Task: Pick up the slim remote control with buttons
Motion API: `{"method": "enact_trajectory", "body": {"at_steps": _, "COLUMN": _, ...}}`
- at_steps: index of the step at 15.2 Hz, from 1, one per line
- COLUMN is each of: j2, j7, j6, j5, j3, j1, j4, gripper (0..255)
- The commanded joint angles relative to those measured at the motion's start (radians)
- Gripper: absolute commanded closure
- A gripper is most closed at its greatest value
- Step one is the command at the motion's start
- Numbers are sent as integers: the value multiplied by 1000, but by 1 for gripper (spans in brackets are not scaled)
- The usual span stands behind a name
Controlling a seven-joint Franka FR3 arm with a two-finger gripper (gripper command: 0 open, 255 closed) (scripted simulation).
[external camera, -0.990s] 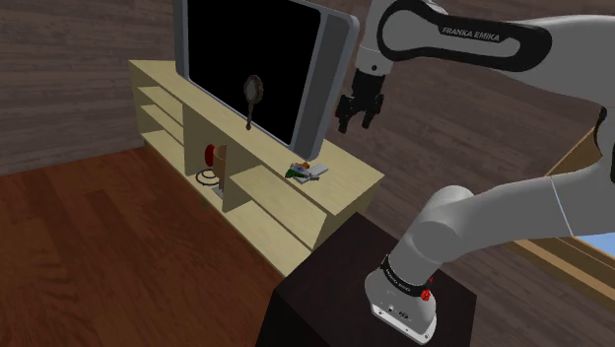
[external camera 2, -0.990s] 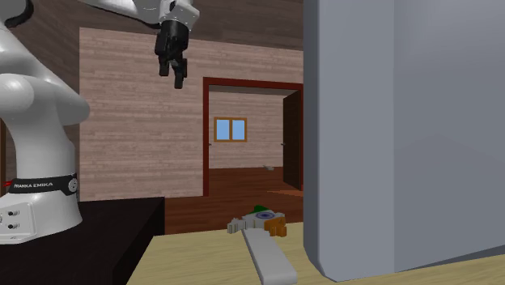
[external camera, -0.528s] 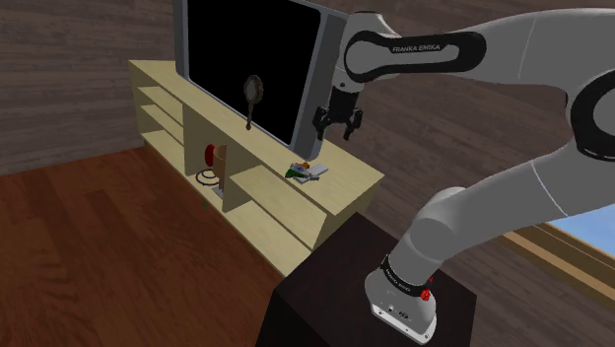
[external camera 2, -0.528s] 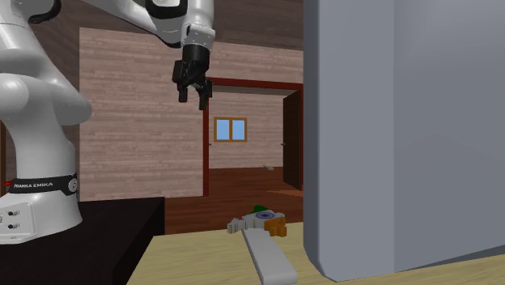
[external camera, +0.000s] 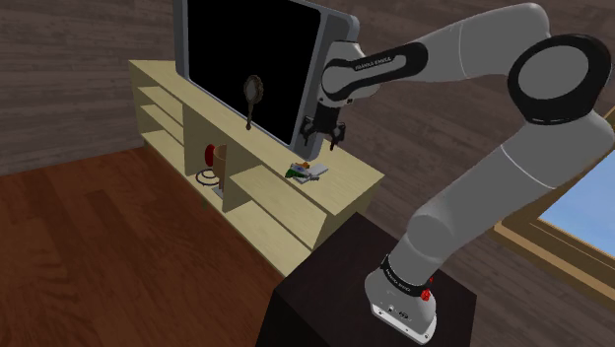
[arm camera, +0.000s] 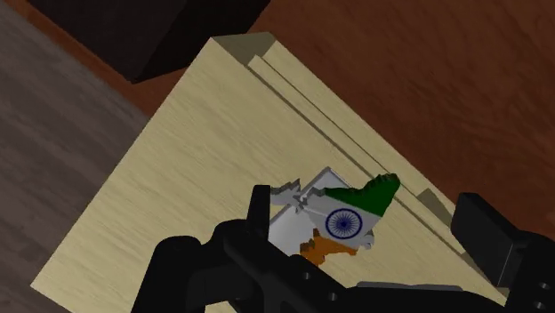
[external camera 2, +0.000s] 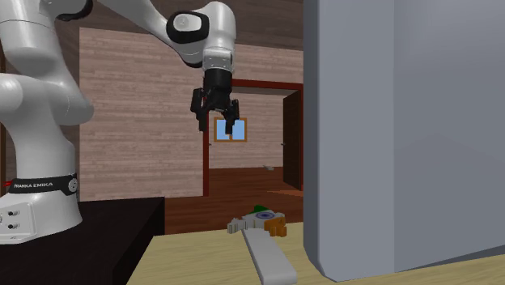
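Hovering well above light wooden cabinet (external camera: pixel 347 184) – gripper (external camera 2: pixel 218 124), fingers spread, nothing held. Slim grey remote (external camera 2: pixel 268 258) lies flat on cabinet top, one end just beside map-shaped piece (arm camera: pixel 343 219) (green, white, orange bands, blue wheel). Both sit near lower corner of large flat screen (external camera: pixel 251 59). Wrist view: map-shaped piece lies below, between fingers – untouched. Remote's buttons not discernible.

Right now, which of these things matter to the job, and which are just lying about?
Job: slim grey flat remote; open black two-finger gripper.
Lying about: green-white-orange map-shaped piece; grey-framed television; light wooden cabinet; small red object on a shelf.
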Motion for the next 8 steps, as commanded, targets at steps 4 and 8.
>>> {"method": "enact_trajectory", "body": {"at_steps": 4, "j2": 172, "j7": 145, "j6": 134, "j5": 16, "j3": -22, "j1": -40, "j4": 49, "gripper": 0}}
{"method": "enact_trajectory", "body": {"at_steps": 8, "j2": 304, "j7": 246, "j6": 223, "j5": 38, "j3": -48, "j1": -66, "j4": 102, "gripper": 0}}
